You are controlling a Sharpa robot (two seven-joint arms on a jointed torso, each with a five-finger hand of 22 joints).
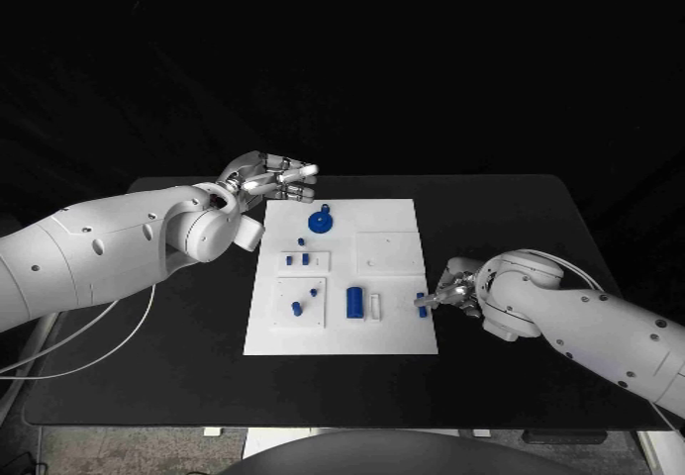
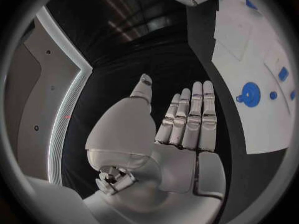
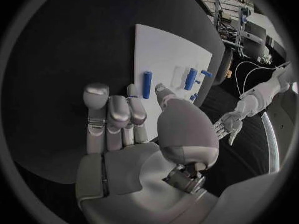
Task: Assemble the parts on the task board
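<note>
The white task board [image 1: 393, 327] lies mid-table. On it are a blue round part [image 1: 322, 222], small blue pegs [image 1: 297, 260], a blue cylinder [image 1: 354, 303] beside a white piece [image 1: 375, 305], and a blue peg [image 1: 423, 303] near the right edge. My right hand [image 1: 451, 287] sits at that edge. In the right wrist view its thumb and a fingertip [image 3: 132, 92] flank the blue peg [image 3: 147, 84]; I cannot tell whether they pinch it. My left hand [image 1: 268, 178] hovers off the board's far left corner, its fingers [image 2: 190, 114] straight and holding nothing.
Black table [image 1: 171, 356] surrounds the board, with bare room on all sides. A white cable [image 1: 100, 346] trails from my left arm over the table's left side. The left wrist view shows the blue round part [image 2: 250, 94] on the board [image 2: 236, 40].
</note>
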